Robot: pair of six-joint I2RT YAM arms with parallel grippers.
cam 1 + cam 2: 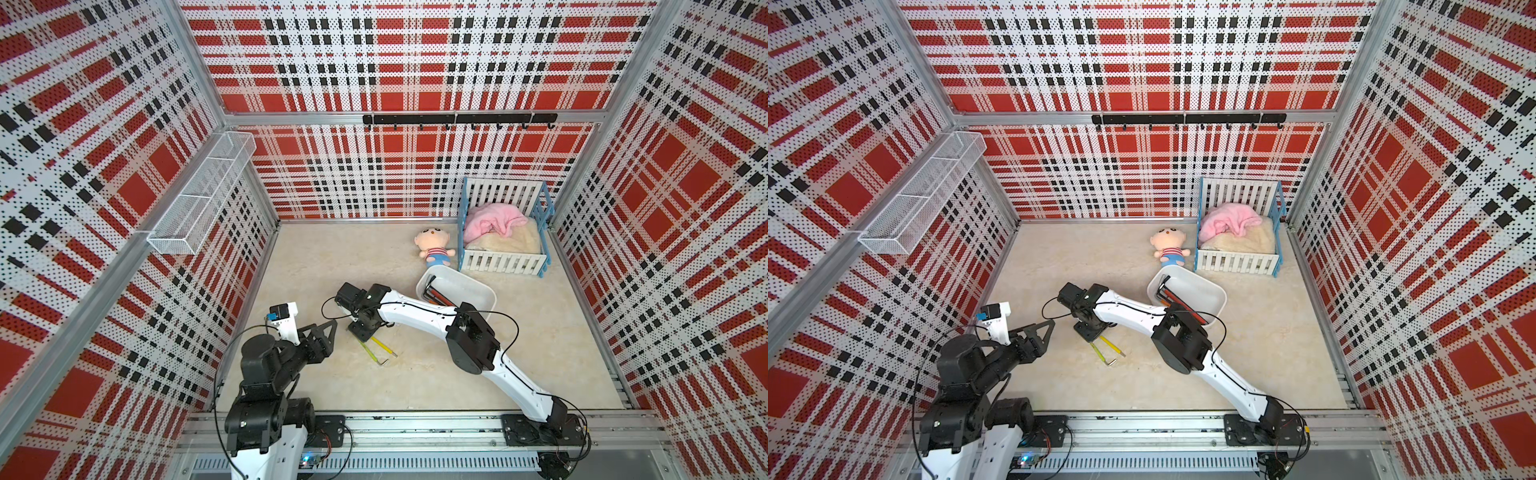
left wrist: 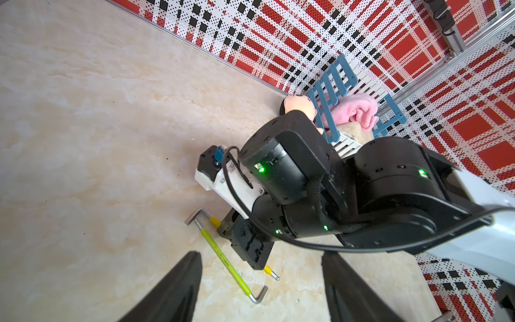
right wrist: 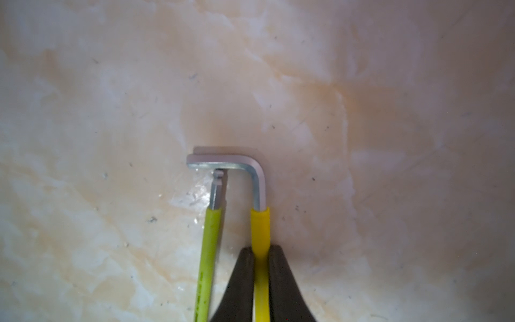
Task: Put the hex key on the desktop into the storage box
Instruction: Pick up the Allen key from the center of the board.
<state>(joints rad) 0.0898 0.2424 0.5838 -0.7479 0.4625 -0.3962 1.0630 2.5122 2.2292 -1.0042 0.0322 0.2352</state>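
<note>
Two hex keys lie side by side on the cream desktop (image 1: 332, 257), one with a yellow sleeve (image 3: 260, 223) and one with a green sleeve (image 3: 210, 245). My right gripper (image 3: 261, 251) points down at the desktop and is shut on the yellow hex key's sleeve; both top views show this (image 1: 358, 330) (image 1: 1088, 332). The green key (image 1: 368, 351) lies free just beside it. My left gripper (image 1: 330, 328) hovers open to the left with nothing in it, fingers (image 2: 181, 281) wide apart. The white storage box (image 1: 461, 291) sits behind the right arm and holds dark and red keys.
A plush doll (image 1: 434, 247) lies behind the box, next to a blue-framed toy crib (image 1: 505, 224) with a pink blanket. A wire-mesh basket (image 1: 199, 199) hangs on the left wall. A black hook rail (image 1: 459, 119) runs along the back wall.
</note>
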